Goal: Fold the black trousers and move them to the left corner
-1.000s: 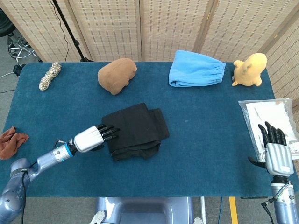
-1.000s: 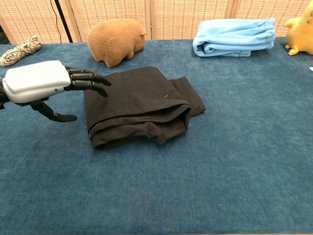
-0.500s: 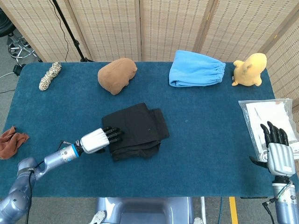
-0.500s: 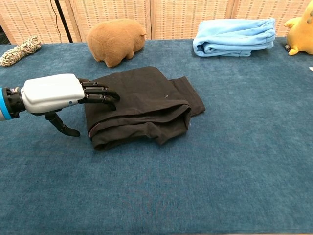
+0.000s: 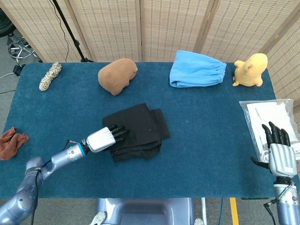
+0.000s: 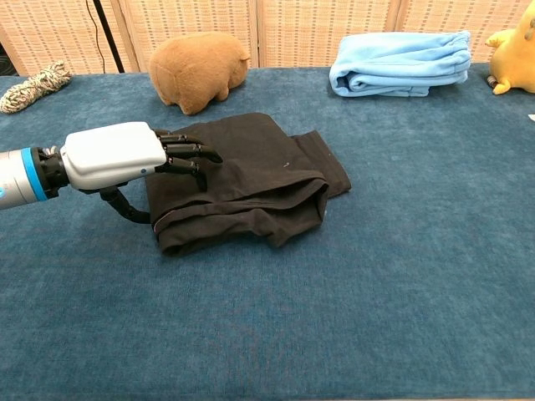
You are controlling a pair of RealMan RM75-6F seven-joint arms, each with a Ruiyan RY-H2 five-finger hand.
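The black trousers [image 5: 140,129] lie folded in a loose bundle near the middle of the blue table [image 5: 206,154], and the chest view shows the black trousers [image 6: 259,175] in front of me. My left hand [image 5: 105,137] reaches in from the left over their left edge. In the chest view the left hand [image 6: 125,156] has its fingers [image 6: 188,154] lying on top of the cloth, while the thumb [image 6: 125,207] hangs down beside the fold's edge. My right hand [image 5: 280,150] stands at the table's right edge, fingers spread upward and holding nothing.
A brown plush [image 5: 117,75], a folded light-blue cloth [image 5: 197,69] and a yellow plush toy [image 5: 251,69] line the far side. A rope coil [image 5: 49,76] sits far left, a rust-coloured rag [image 5: 11,140] at the left edge, a plastic bag [image 5: 267,119] at the right.
My left hand has slid to the right, from over the trousers' left edge farther onto them, with its thumb dropping to the fold. The right hand has barely moved.
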